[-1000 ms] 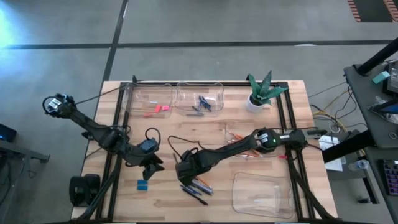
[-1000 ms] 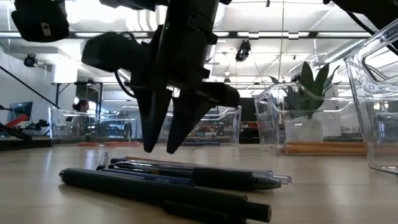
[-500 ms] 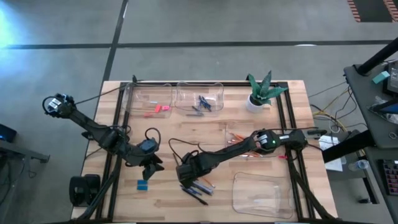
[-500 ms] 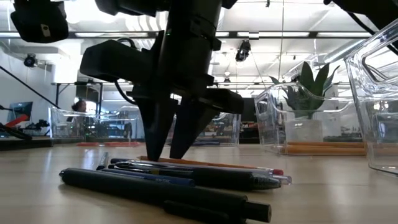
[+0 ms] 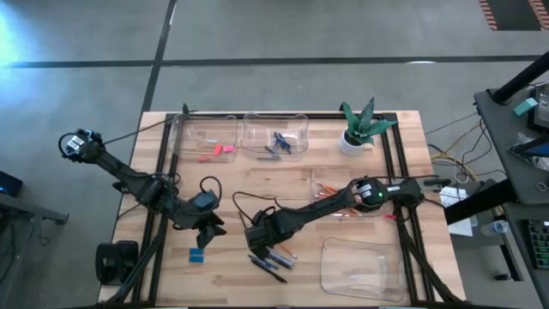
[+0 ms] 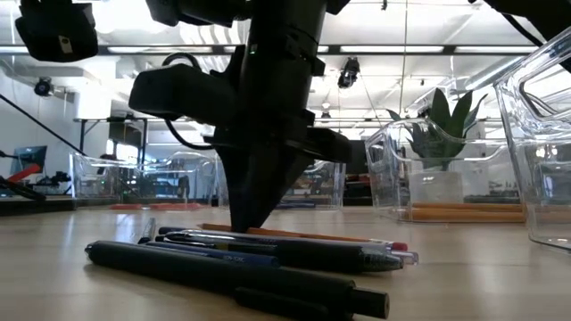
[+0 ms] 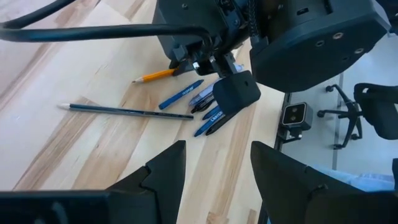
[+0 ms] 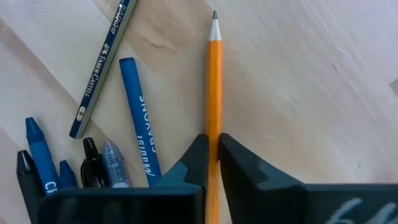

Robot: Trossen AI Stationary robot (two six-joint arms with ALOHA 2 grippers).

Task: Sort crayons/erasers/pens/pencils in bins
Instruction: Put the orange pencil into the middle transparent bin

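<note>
Orange is the colour of the pencil (image 8: 213, 93) now pinched between the right gripper's (image 8: 212, 163) narrow jaws, at the lower centre of the high view. Step in hand: pencil pickup from the loose pile. Going left to right in the high view: the left gripper (image 5: 208, 233), fingers spread and empty, waits at lower left above a blue eraser (image 5: 196, 254); the pens (image 5: 273, 260) lie beside the right gripper; the clear bin (image 5: 361, 267) sits at lower right. Next move likely calls for a clean lift without dragging the neighbouring blue crayon (image 8: 139, 119). Legible writing: "FABER-CASTELL" on the dark pencil (image 8: 102, 68); crayon lettering unclear.
</note>
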